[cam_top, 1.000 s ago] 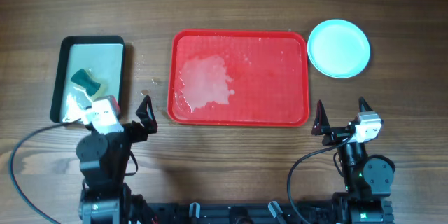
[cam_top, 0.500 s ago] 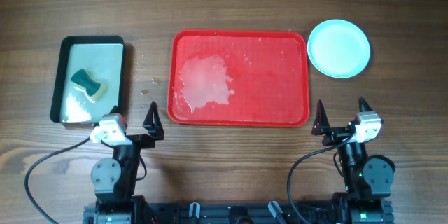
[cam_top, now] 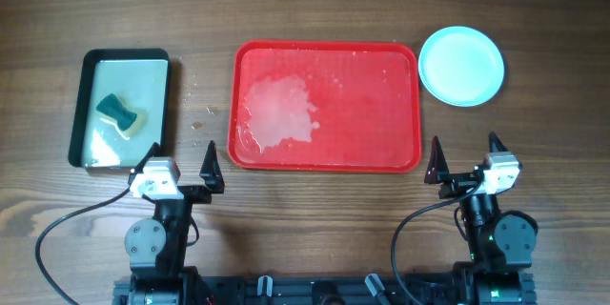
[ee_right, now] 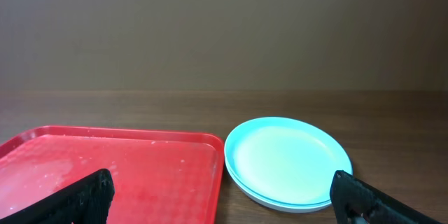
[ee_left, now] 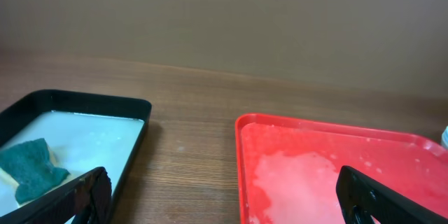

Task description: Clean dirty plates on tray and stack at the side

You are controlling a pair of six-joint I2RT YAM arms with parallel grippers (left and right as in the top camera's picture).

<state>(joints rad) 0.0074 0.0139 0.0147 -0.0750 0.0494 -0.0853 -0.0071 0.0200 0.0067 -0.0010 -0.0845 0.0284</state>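
Note:
The red tray [cam_top: 400, 105] lies mid-table with a pale foamy smear [cam_top: 279, 111] on its left half and no plates on it; it also shows in the left wrist view [ee_left: 392, 154] and the right wrist view [ee_right: 154, 168]. The plates [cam_top: 461, 65] sit stacked to the tray's right on the table, a pale turquoise one on top; the stack shows in the right wrist view [ee_right: 290, 161]. My left gripper [cam_top: 181, 164] is open and empty near the tray's front left corner. My right gripper [cam_top: 464, 154] is open and empty near the tray's front right corner.
A black-rimmed pale-green tray [cam_top: 91, 67] stands at the left and holds a green sponge [cam_top: 119, 111] and soapy water; both show in the left wrist view, tray [ee_left: 133, 129], sponge [ee_left: 28, 168]. A few water drops [cam_top: 202, 114] lie between the two trays.
My left arm has drawn back from the pale-green tray and turned to face straight ahead, its gripper open and empty. The right arm has not moved.

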